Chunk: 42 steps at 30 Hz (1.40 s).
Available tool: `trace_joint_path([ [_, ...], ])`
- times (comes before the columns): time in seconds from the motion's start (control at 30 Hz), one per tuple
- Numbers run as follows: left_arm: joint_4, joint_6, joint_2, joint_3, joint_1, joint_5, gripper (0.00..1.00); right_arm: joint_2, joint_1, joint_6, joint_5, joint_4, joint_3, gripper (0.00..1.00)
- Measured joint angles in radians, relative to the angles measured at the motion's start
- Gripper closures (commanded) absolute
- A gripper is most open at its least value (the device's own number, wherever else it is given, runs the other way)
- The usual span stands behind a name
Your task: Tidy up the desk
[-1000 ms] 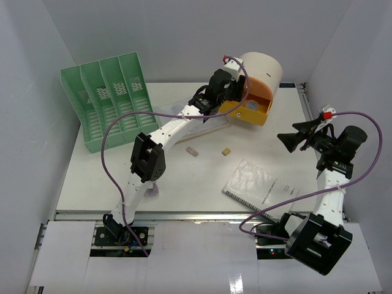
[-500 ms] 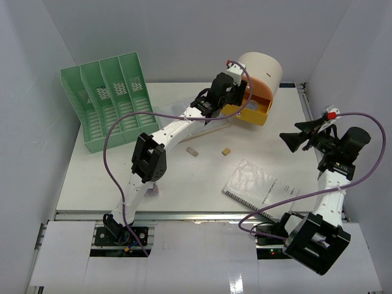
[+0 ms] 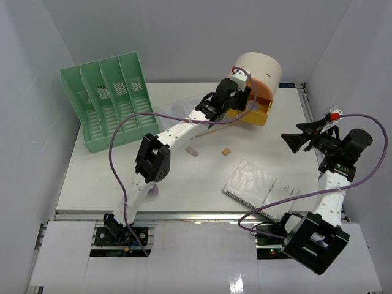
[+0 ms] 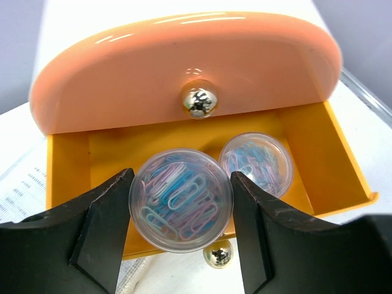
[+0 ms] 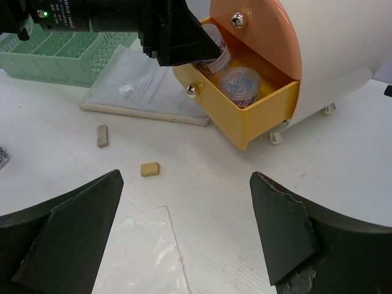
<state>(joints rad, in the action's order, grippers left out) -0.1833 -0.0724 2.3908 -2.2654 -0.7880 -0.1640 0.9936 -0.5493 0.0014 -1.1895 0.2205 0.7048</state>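
- Two clear round plastic tubs of paper clips lead the action. The resting tub lies in the open yellow drawer. The left claw pinches the held tub between its black fingers at the drawer's front left. Whether that one touches the drawer floor, I cannot tell.
- The drawer belongs to the white drum-shaped cabinet with a glossy orange front, standing at the far right of the large white desk.
- The right claw hangs spread wide with nothing in it, over the desk's right side and well apart from the drawer.
- Progress, by my read, is somewhere in the middle. One tub is stowed, the other is not yet let go, and the drawer is open.
- Loose on the desk are a small tan block, a small grey block, a spiral notebook in clear wrap and a white booklet just beside the drawer.
- The green slotted file rack at the far left looks like the likely home for the paper goods.
- Room is tight in the drawer. The resting tub sits near the claw's right finger, the drawer's left wall is near the other, and the orange front overhangs behind.
- There is bare desk around the two blocks. The notebook lies near the front rail, and the right arm works close to the side wall.
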Motion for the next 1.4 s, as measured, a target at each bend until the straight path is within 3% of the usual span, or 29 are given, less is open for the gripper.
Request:
trace_joint_path([
  [0.43, 0.010, -0.069, 0.013, -0.014, -0.002, 0.148, 0.70, 0.000, -0.011, 0.019, -0.004, 0.017, 0.000, 0.09],
  [0.47, 0.009, -0.078, 0.017, -0.020, -0.002, 0.161, 0.65, 0.000, -0.013, 0.020, -0.004, 0.017, 0.000, 0.09],
  [0.53, 0.009, -0.095, 0.031, -0.040, -0.002, 0.177, 0.45, 0.000, -0.015, 0.021, -0.005, 0.018, -0.001, 0.09],
  [0.63, 0.007, -0.112, 0.043, -0.055, -0.002, 0.189, 0.23, 0.000, -0.019, 0.023, -0.007, 0.021, -0.001, 0.09],
  [0.77, 0.001, -0.121, 0.043, -0.056, -0.003, 0.186, 0.10, 0.000, -0.021, 0.029, -0.011, 0.028, -0.005, 0.09],
  [1.3, -0.034, -0.088, -0.017, -0.061, -0.005, 0.136, 0.06, -0.008, -0.005, 0.021, -0.087, 0.069, -0.035, 0.10],
  [1.4, -0.067, -0.049, -0.157, 0.034, -0.002, 0.138, 0.05, -0.008, 0.079, -0.129, -0.099, -0.109, 0.017, 0.10],
])
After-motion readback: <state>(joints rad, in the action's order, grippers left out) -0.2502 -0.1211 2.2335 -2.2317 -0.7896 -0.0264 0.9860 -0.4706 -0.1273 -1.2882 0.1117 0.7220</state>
